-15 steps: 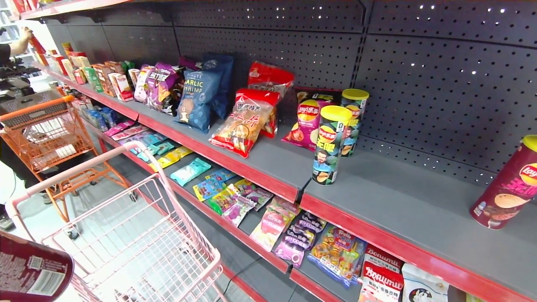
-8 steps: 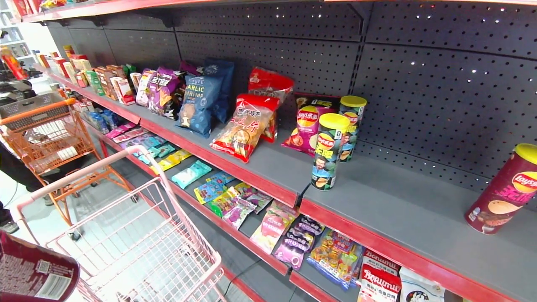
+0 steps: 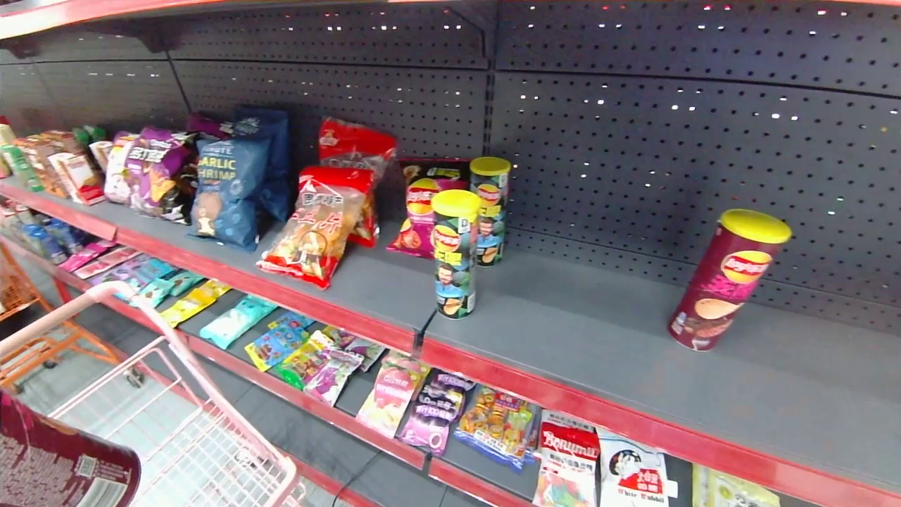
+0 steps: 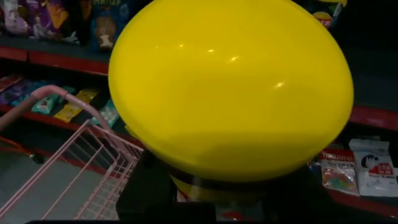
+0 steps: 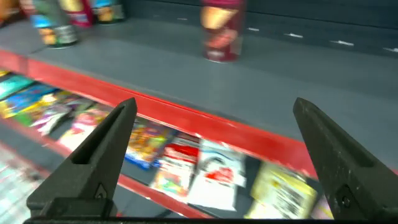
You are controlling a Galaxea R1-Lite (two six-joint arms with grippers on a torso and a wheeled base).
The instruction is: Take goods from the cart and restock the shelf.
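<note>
The view has been turned toward the shelf [image 3: 598,338]; the maroon can [image 3: 56,465] is grasped by the left hand [image 4: 221,196], the right hand [image 5: 214,112] spread empty. Placement is judged next.

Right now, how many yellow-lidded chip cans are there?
4. Front dark can and rear dark can stand on the grey shelf; maroon can stands alone to their right; second maroon can is held beside the pink cart. Others may be hidden.
</note>
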